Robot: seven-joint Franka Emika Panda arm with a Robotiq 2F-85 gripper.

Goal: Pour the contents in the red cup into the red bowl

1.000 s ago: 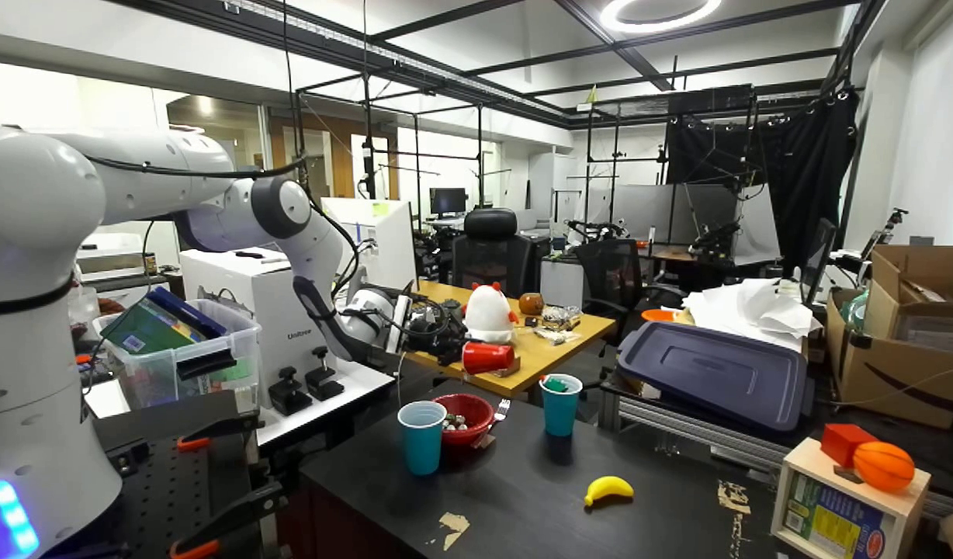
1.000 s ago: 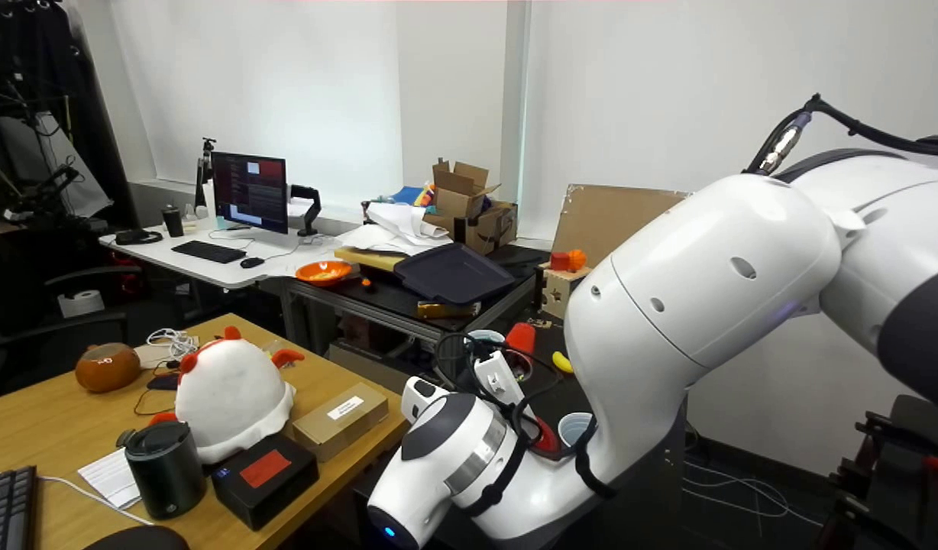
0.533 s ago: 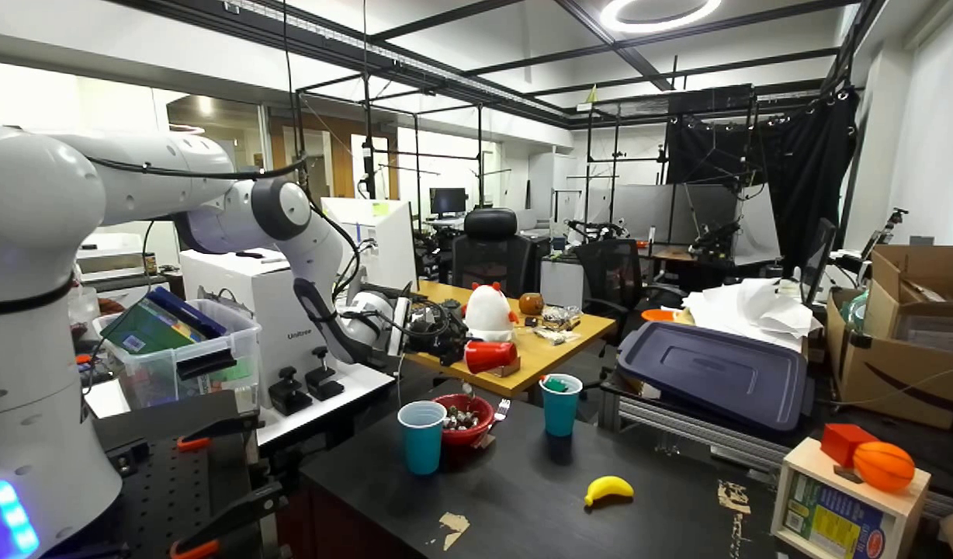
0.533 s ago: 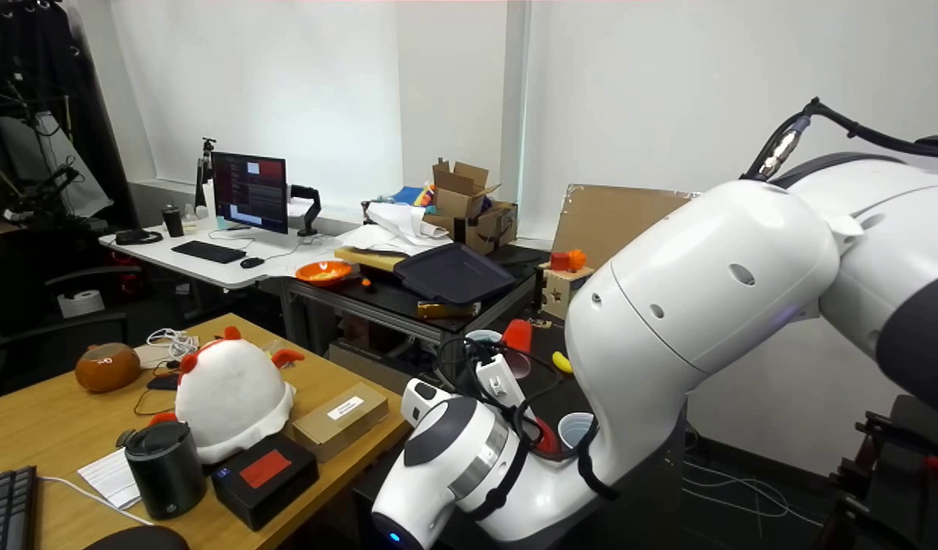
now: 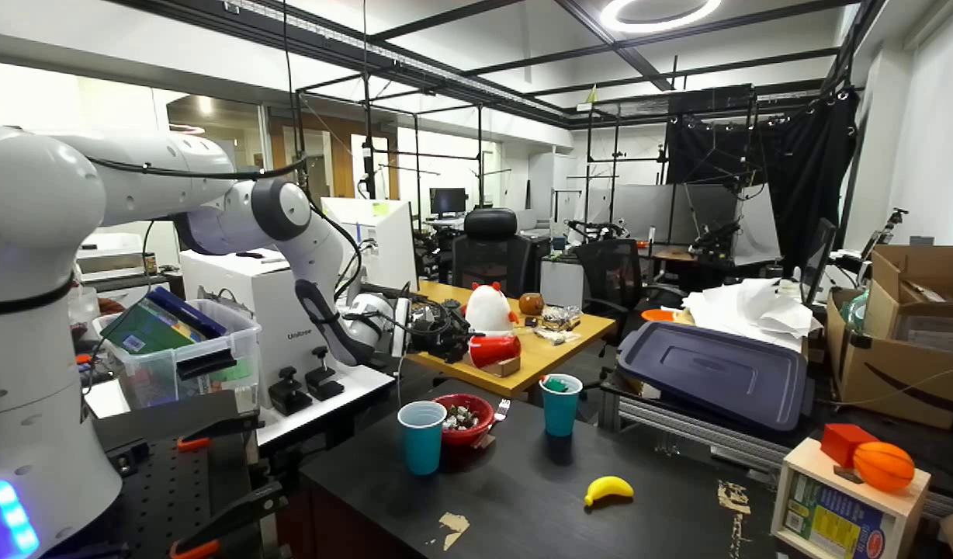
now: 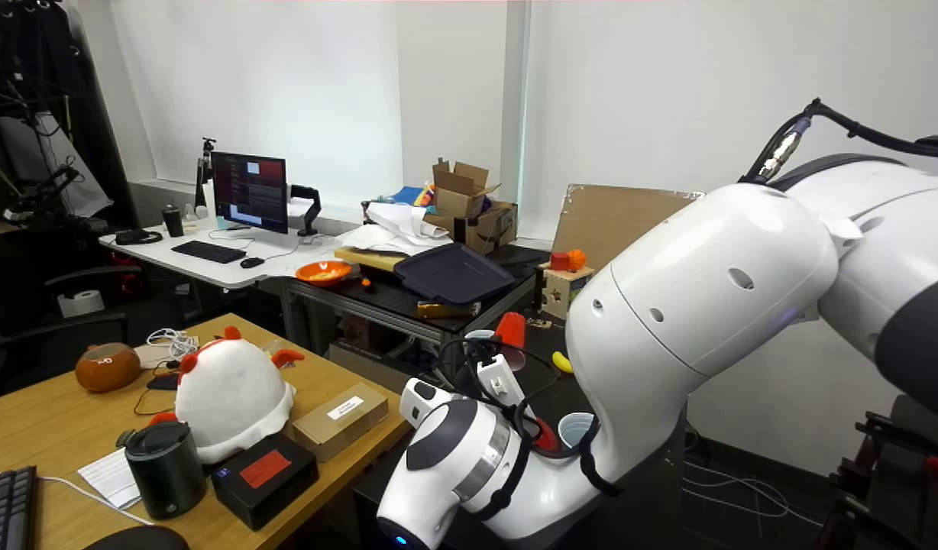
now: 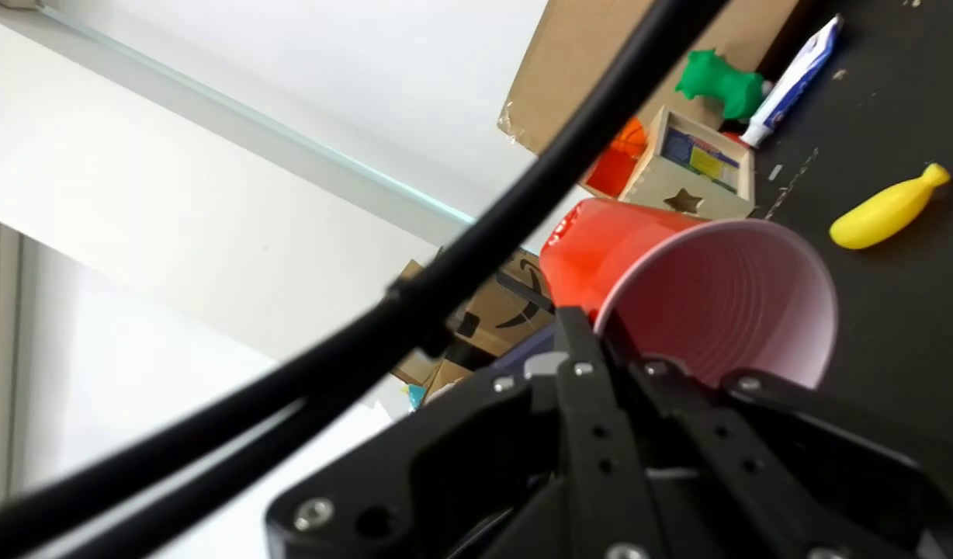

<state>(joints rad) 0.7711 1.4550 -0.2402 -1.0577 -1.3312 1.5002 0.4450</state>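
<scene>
Cluttered lab room, ring lamp [image 5: 656, 29] overhead; yellow wooden surface [image 5: 558, 363] behind, matte-black surface [image 5: 523, 497] in front. The two-fingered black hand [image 7: 597, 330] pinches the rim of the small, tapered, dark-red plastic cup [image 5: 498, 351], wall between fingertips. Cup is in mid-air, on its side: long axis approx. level in an exterior view, mouth end next to hand, base pointing away. Key relation: the shallow, wide red bowl [image 5: 473, 437], resting on the black surface toward the edge facing the wooden one, lies below hand + cup, approx. under the mouth end; exact offset in depth can't be told. Bowl holds small silvery & dark pieces [image 5: 461, 419]; visible inner wall of cup is bare, remainder hidden, so pour prob. complete or nearly so. Next move prob. = righting cup, then carrying it off; any last bits could miss if the mouth swings past the bowl first. Edges & room: plain teal plastic cup [image 5: 422, 450] upright just beside bowl, toward the L corner in an exterior view; 2nd teal cup [image 5: 560, 417], w/ green item [image 5: 555, 384] inside, apart from bowl, toward far edge; both limit a low sweep. Pale fork [image 5: 501, 412] by bowl, contact unclear. Widest free stretch: mid-surface to near edge, between plain teal cup & yellow toy banana [image 5: 608, 489].
</scene>
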